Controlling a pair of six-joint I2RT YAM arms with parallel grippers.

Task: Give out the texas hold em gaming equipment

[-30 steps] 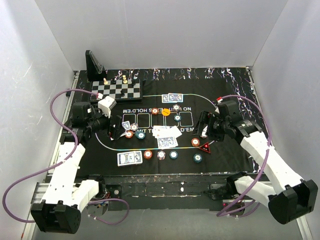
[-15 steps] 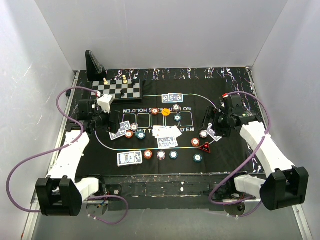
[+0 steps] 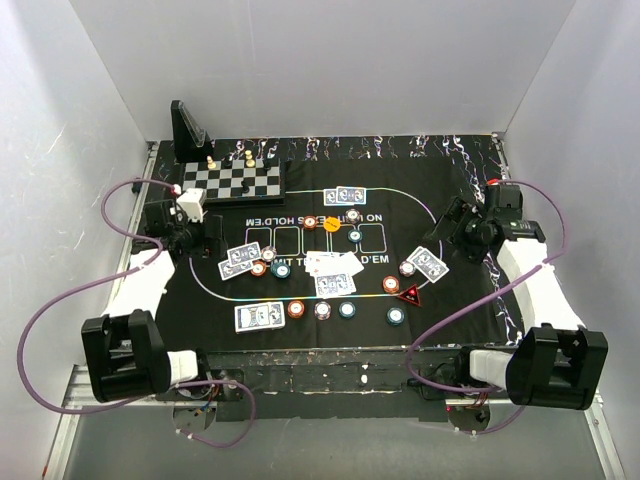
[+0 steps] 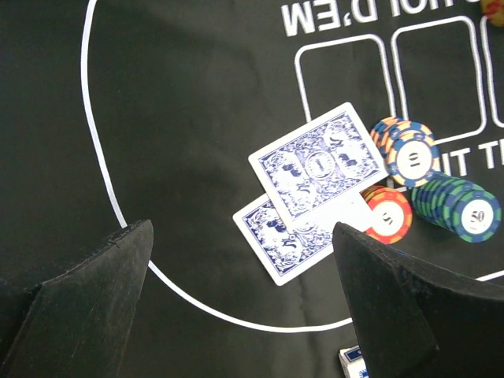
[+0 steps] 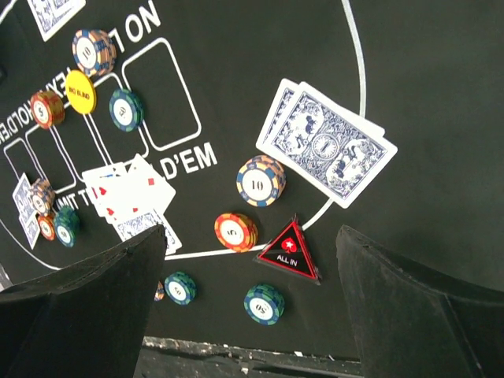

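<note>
Two dealt hands, with an empty gripper over each.
The left gripper (image 4: 242, 228) has its jaws spread wide with nothing between them. In that gap, a little toward the finger on the view's right, lies a pair of blue-backed cards (image 4: 315, 169), overlapped and face down. Chip stacks (image 4: 409, 153) touch the pair's edge, just beyond that finger's tip. The right gripper (image 5: 252, 232) is equally wide and empty. Beyond its right-side finger lies a second face-down pair (image 5: 331, 146), with a white-and-blue stack (image 5: 261, 180) just beside it. An orange chip (image 5: 235, 231) and the red triangular marker (image 5: 289, 252) sit between the jaws. Each group reads as one seat's hand with its stake alongside, so I judge these two seats served. The card backs show an ornate blue pattern with white borders, and the chips are edge-striped.
</note>
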